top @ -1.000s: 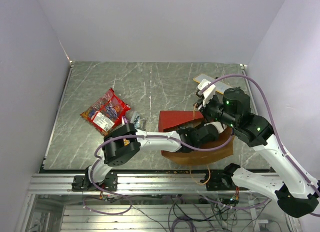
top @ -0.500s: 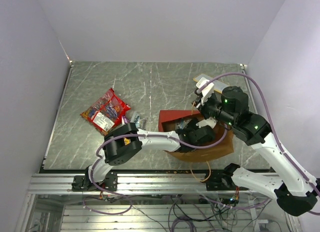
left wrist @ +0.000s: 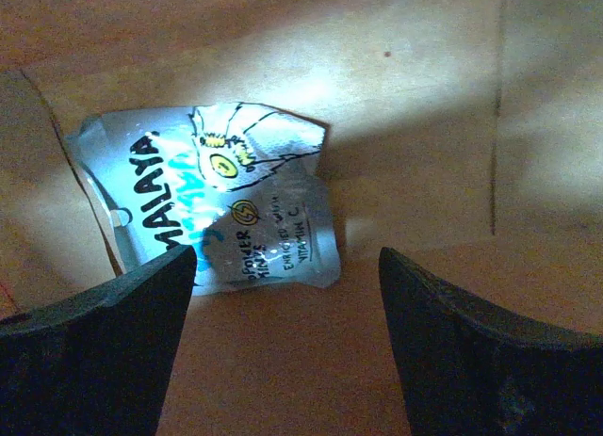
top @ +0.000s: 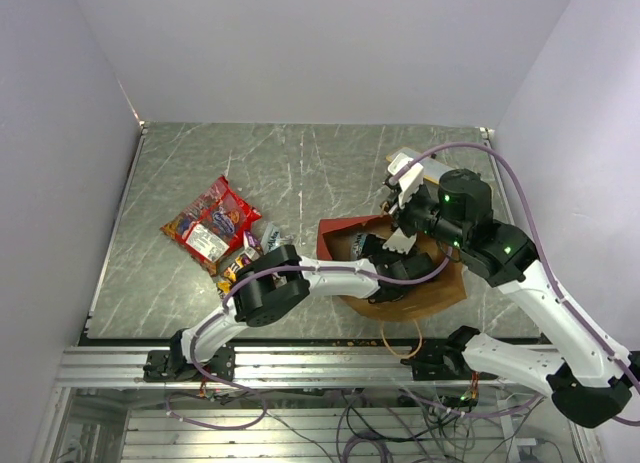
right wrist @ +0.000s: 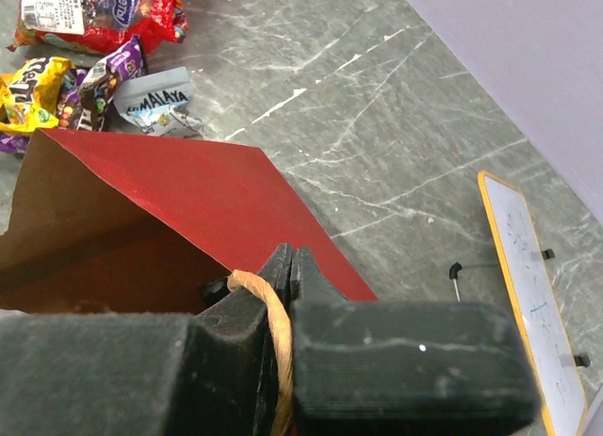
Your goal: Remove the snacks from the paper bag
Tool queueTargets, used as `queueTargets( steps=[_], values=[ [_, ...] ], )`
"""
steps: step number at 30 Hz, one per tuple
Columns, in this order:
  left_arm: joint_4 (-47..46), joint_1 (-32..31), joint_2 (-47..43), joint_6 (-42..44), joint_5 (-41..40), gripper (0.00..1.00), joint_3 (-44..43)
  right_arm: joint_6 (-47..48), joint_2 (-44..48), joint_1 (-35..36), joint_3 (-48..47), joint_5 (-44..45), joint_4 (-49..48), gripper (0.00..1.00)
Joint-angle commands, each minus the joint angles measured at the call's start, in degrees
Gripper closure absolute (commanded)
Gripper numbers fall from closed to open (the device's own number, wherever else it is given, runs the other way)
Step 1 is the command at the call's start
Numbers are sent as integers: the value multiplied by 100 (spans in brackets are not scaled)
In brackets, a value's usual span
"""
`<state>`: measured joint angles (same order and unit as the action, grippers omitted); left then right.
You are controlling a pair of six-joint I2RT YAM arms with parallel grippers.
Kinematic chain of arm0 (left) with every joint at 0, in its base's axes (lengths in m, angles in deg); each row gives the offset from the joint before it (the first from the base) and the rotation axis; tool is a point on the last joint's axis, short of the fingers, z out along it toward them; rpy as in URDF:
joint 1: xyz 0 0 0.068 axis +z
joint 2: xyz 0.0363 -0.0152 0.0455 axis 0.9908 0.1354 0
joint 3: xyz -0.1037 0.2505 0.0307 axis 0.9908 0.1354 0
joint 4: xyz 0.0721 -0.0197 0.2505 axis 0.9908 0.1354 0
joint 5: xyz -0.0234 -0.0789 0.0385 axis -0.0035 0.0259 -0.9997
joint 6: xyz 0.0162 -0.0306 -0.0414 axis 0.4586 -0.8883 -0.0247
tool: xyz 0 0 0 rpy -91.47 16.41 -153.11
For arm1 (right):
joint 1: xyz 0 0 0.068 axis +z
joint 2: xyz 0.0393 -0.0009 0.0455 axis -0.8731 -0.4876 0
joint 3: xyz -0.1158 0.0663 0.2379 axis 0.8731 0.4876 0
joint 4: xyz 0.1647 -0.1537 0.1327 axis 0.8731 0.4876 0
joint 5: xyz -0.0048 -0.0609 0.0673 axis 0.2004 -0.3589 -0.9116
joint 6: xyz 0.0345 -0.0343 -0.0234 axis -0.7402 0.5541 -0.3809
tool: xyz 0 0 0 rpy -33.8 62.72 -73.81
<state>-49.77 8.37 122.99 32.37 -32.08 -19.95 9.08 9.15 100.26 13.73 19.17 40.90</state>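
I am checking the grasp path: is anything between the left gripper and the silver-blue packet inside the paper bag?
Nothing visible. The open left gripper faces the silver-blue packet, with only the bare paper bag floor between them.

On my left wrist feed I read "MALAYA", "POWER MINTS" and "ENRICHED WITH VITAMIN C" on the silver-blue packet (left wrist: 226,210) inside the paper bag (left wrist: 424,106). My right wrist feed shows "MALAYA" on a second packet (right wrist: 160,102) on the desk (right wrist: 377,125).
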Motion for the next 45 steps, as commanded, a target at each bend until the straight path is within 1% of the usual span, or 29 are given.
queueTargets(
  steps=[1, 4, 8, 11, 14, 15, 20, 26, 29, 31, 35, 40, 45],
  values=[
    [356, 108, 155, -953, -588, 11, -204, 19, -59, 9, -228, -144, 17, 100],
    [8, 142, 154, -904, -578, 8, -28, 35, -76, 2, -257, -162, 13, 100],
    [-182, 204, 141, -1006, -659, 7, 234, 61, -85, 7, -279, -139, 70, 100],
    [-423, 255, 85, -959, -684, 8, 482, 65, -60, 5, -270, -129, 96, 100],
    [-737, 265, 89, -692, -668, 12, 636, 50, -46, 2, -262, -111, 104, 100],
    [-796, 265, 93, -618, -655, 14, 659, 42, -57, 2, -266, -119, 99, 100],
    [-1413, 265, 2, -49, -520, 36, 852, 36, -98, 2, -303, -121, 103, 100],
    [-2108, 217, -236, 668, -328, 60, 1040, 41, -124, 2, -325, -75, 74, 100],
    [-2397, 207, -386, 908, -136, 76, 1141, 35, -129, 2, -328, -77, 65, 100],
    [-2477, 175, -446, 1013, -32, 83, 1148, 29, -125, 4, -320, -65, 60, 100],
    [-2497, 26, -539, 1124, 61, 93, 1130, 38, -117, 7, -279, -21, 17, 100],
    [-2567, -257, -786, 1352, 168, 93, 1239, 62, -94, 2, -225, 30, -29, 100],
    [-2630, -505, -1183, 1424, 312, 93, 1550, 71, -80, 5, -176, 50, -92, 100]
  ],
)
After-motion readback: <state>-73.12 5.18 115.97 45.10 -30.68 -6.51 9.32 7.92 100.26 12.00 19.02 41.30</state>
